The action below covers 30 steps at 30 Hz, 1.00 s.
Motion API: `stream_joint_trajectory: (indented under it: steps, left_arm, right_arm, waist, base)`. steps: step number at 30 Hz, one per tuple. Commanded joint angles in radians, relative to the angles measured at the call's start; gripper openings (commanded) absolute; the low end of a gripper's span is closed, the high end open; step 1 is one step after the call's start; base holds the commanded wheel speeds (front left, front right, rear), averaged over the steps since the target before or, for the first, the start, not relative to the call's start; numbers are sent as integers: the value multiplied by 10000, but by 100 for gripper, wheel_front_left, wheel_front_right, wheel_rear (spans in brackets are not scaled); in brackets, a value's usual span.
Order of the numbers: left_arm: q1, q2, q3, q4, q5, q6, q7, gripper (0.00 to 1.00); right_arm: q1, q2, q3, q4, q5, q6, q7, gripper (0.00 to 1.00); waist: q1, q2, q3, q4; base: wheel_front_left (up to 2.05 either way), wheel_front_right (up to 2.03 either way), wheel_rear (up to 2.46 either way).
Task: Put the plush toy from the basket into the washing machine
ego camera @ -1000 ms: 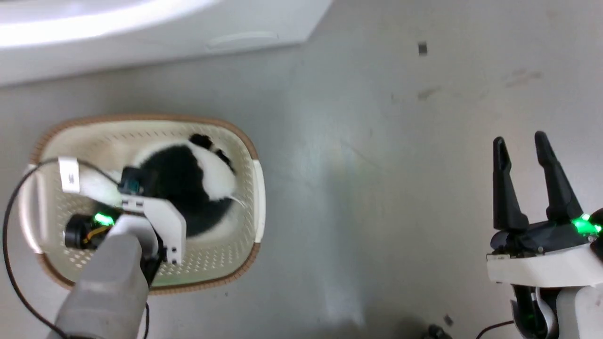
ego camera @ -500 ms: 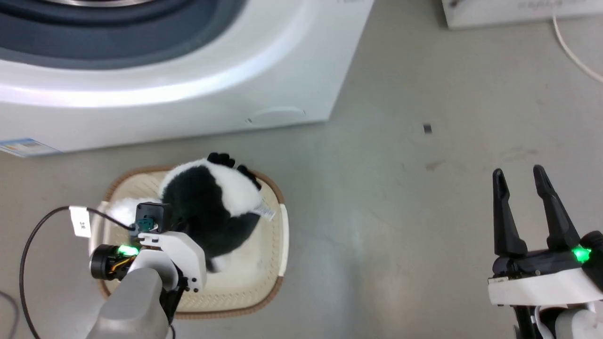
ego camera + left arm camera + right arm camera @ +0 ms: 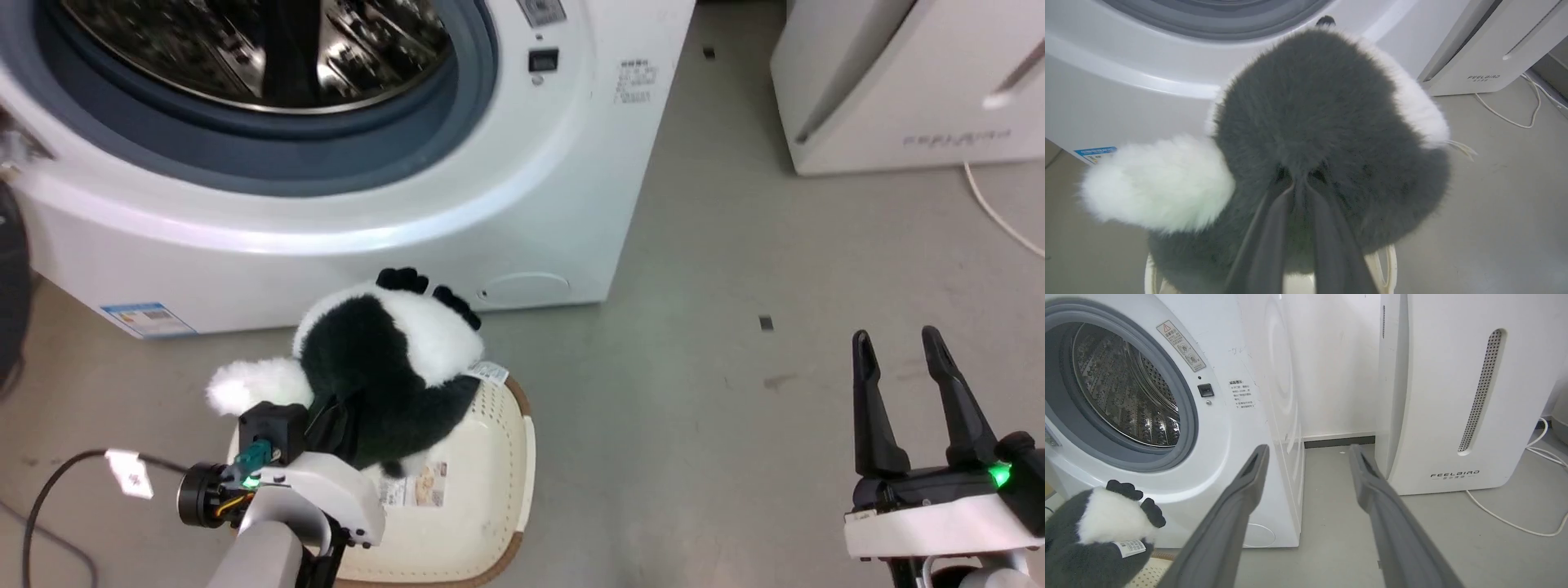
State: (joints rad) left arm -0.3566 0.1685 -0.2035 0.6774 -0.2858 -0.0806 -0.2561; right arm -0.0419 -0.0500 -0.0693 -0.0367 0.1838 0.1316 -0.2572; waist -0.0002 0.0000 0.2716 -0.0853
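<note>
The black-and-white panda plush toy (image 3: 384,367) hangs lifted above the cream basket (image 3: 498,482), level with the washing machine's (image 3: 343,220) lower front. My left gripper (image 3: 1300,179) is shut on the toy's black fur, fingertips buried in it. The toy (image 3: 1323,122) covers most of the left wrist view; its paws and tag (image 3: 1128,547) appear at the right wrist view's lower left. The washer's steel drum (image 3: 1122,392) stands open, door partly in view at the head view's left edge. At the lower right of the head view my right gripper (image 3: 898,351) is open and holds nothing.
A white FEELBIRD appliance (image 3: 1453,396) stands right of the washer, with a white cable (image 3: 1000,212) on the floor beside it. A black cable (image 3: 49,482) trails from my left wrist. Bare grey floor (image 3: 694,392) lies between basket and right gripper.
The camera has tilted up, bringing the washer drum into view. My left gripper has lifted the plush toy out of the basket toward the washer; the basket's label now shows.
</note>
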Motion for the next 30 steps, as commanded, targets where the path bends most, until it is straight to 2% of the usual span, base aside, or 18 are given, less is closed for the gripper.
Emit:
stream_joint_trajectory:
  steps: [1,6,12,18,22,23,30]
  left_arm:
    - [194,-38,136,-346,103,63,-56,0]
    - [914,-311,811,-2021,308,65,-56,0]
    - [1324,-418,1512,-4027,817,-140,-56,0]
    - [1147,-470,1992,-5710,1200,-292,-56,0]
    - [467,-244,2201,-6210,1321,-361,-56,0]
    - [-455,33,2345,-6183,1257,-401,-56,0]
    - [-3348,1195,2607,-5176,949,-458,233,0]
  right_arm:
    - [112,-2,-2,-6,-68,-9,-45,100]
    - [259,-2,-21,-9,-63,-9,-45,100]
    - [269,-2,28,-50,-20,-9,-46,100]
    - [156,-2,155,-274,100,-9,-46,100]
    - [-137,-2,167,-534,205,-9,-46,100]
    - [-417,-2,168,-780,323,-9,-46,100]
    - [-977,-2,273,-1301,608,-9,-46,100]
  waist:
    - [2,0,-199,112]
    - [2,0,-501,172]
    - [2,0,-529,129]
    - [2,0,-11,-129]
    - [2,0,737,-412]
    - [2,0,1471,-633]
    - [2,0,3142,-1152]
  base:
    - [0,0,0]
    - [0,0,0]
    - [0,0,0]
    - [0,0,0]
    - [0,0,0]
    - [0,0,0]
    - [0,0,0]
